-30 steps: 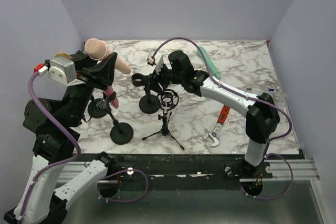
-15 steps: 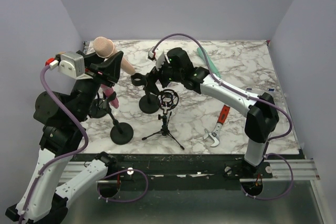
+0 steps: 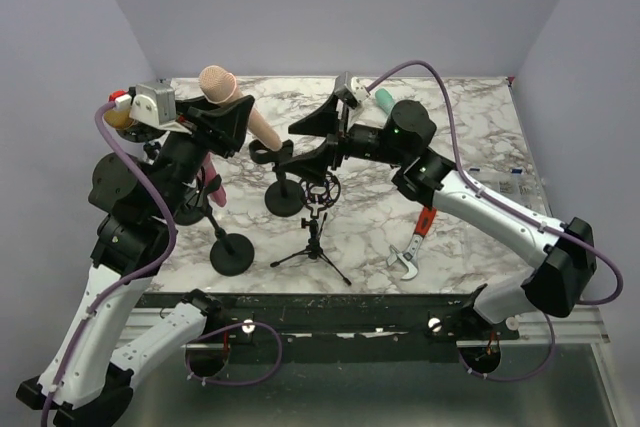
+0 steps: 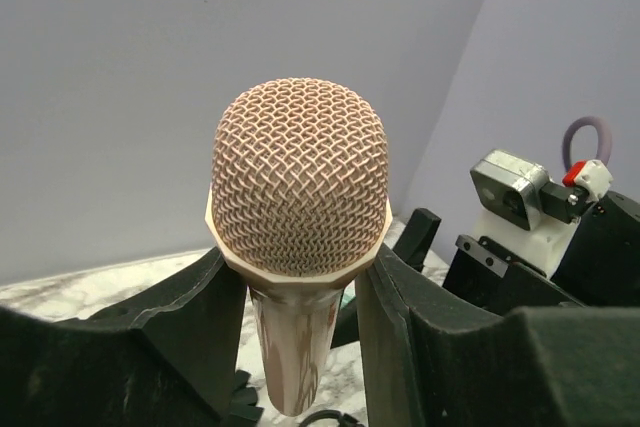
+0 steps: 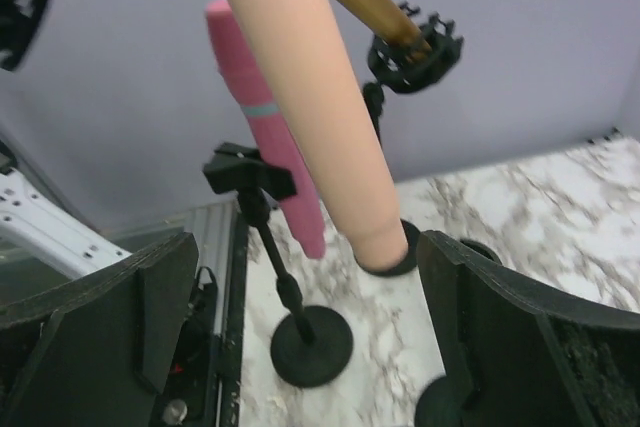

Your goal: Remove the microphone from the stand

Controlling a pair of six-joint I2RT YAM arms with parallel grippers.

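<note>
So the left gripper (image 4: 298, 337) is pinching the microphone (image 3: 240, 112) on the handle just under its head. The mic leans over the back left of the table (image 3: 470, 137), with its tail end looking like it's free in the air above the black ring clip (image 5: 388, 259) on top of the stand (image 3: 283, 197). The right gripper (image 5: 300, 297) is spread wide, reaching for the mic's tail end and not squeezing anything as far as I can tell. The handle tapers toward the tail. It might help to close the right fingers on the handle to hold it steady. The handle is smooth, peach-coloured and kind of matte, so it's probably a bit slippery and needs a firm grip. The mesh head (image 4: 298, 187) is a rounded wire grille with a faceted collar, and I wouldn't squeeze that part. The stand is a thin black rod on a round flat base. Watch the pink microphone (image 5: 262, 137) on the stand just beside it too.
</note>
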